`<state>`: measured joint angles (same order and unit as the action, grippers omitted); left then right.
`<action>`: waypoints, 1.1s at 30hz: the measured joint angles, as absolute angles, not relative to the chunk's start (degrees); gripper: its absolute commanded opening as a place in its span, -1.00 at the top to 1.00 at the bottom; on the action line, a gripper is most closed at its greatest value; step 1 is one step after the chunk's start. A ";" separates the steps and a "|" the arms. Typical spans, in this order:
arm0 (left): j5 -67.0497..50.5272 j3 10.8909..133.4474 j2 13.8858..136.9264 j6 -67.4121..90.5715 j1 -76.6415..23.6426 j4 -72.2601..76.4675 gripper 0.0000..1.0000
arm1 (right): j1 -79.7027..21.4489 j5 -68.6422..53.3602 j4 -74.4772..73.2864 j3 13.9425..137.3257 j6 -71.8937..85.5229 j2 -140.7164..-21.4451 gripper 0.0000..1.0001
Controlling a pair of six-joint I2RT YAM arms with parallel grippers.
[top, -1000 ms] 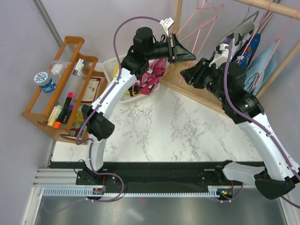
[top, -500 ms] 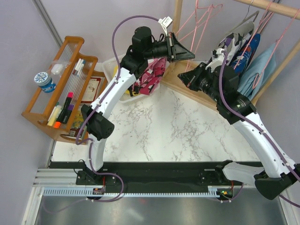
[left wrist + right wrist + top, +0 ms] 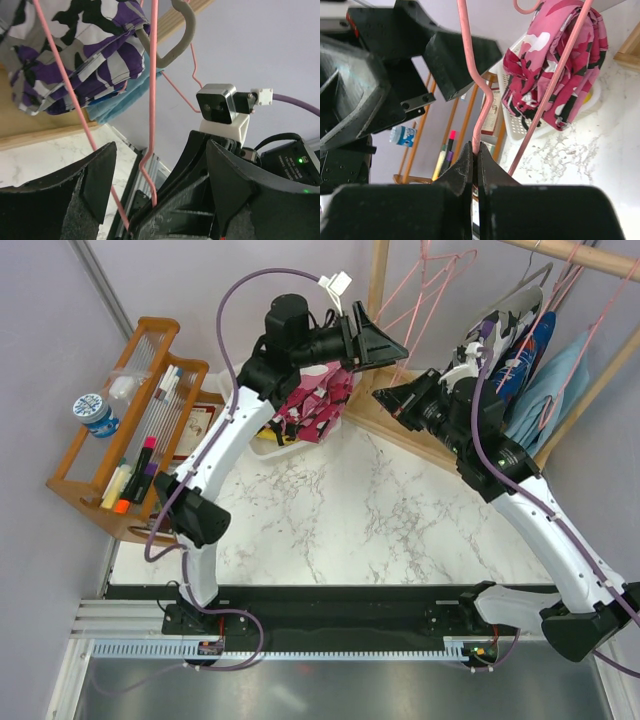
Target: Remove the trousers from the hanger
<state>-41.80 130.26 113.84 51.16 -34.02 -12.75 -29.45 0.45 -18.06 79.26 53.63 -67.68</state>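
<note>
Right wrist view tells you most: the right end effector point(image 3: 475, 151) is clenched on the thin pink wire hanger point(image 3: 482, 100), its jaws pressed together on the wire just below a kink. The left end effector point(image 3: 161, 145) is released, its jaws spread wide on either side of that same wire and touching nothing.

The folded pink camouflage trousers point(image 3: 555, 60), patched with black and white, sit heaped in the white slatted plastic basket point(image 3: 520, 127) at the far left corner of the white marble bench point(image 3: 380, 510), apart from both arms. Part of the wire crosses in front of the cloth, so you cannot be wholly sure, but that pair appears to be clear of the hanger, and the wire you hold looks bare.

Judged from this, the removal of that pair is done. What is left is to let the empty hanger go or hang it up. Another pair waits on the rack, these views show.
</note>
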 measured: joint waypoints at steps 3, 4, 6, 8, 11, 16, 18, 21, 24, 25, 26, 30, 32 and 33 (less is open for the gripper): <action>-39.33 127.70 109.86 48.05 -32.91 -15.51 -0.58 | -29.45 0.54 -16.78 79.26 55.29 -67.88 1.00; -38.33 126.50 108.05 46.89 -32.49 -16.45 -0.58 | -29.45 0.67 -16.49 79.26 55.81 -68.05 1.00; -35.83 122.54 103.59 44.36 -31.70 -17.82 -0.58 | -29.45 1.21 -16.08 79.26 56.82 -68.64 1.00; -32.84 118.19 98.48 41.47 -31.03 -18.94 -0.58 | -29.39 1.74 -15.84 79.33 57.84 -69.45 1.00; -28.60 110.91 89.69 37.52 -30.50 -20.47 -0.57 | -29.34 2.70 -15.49 80.20 59.66 -71.66 1.00; -24.08 99.44 74.17 32.60 -30.61 -21.12 -0.57 | -29.34 4.51 -14.55 83.77 62.41 -76.16 1.00; -22.98 94.59 67.81 31.24 -30.61 -21.34 -0.56 | -29.34 5.26 -14.11 85.76 63.18 -77.80 1.00; -22.79 88.79 60.88 30.48 -30.63 -21.28 -0.54 | -29.34 7.11 -13.69 88.18 64.18 -79.33 1.00; -23.07 81.95 54.04 30.41 -30.63 -21.39 -0.54 | -29.34 9.32 -13.58 90.94 64.99 -80.79 1.00; -23.09 80.99 53.19 30.39 -30.63 -21.67 -0.54 | -29.34 9.78 -13.43 91.98 65.21 -81.49 1.00; -23.05 79.26 51.44 30.33 -30.63 -22.09 -0.54 | -29.34 10.41 -13.23 93.06 65.36 -82.26 1.00; -22.96 76.79 47.79 29.69 -30.63 -25.32 -0.55 | -29.36 12.45 -12.91 97.06 65.80 -85.34 1.00; -23.00 76.12 46.19 29.41 -30.63 -26.61 -0.55 | -29.34 13.72 -12.95 99.20 65.84 -87.09 1.00; -23.00 75.68 45.39 29.26 -30.63 -27.16 -0.55 | -29.34 14.33 -12.95 99.98 65.93 -87.81 1.00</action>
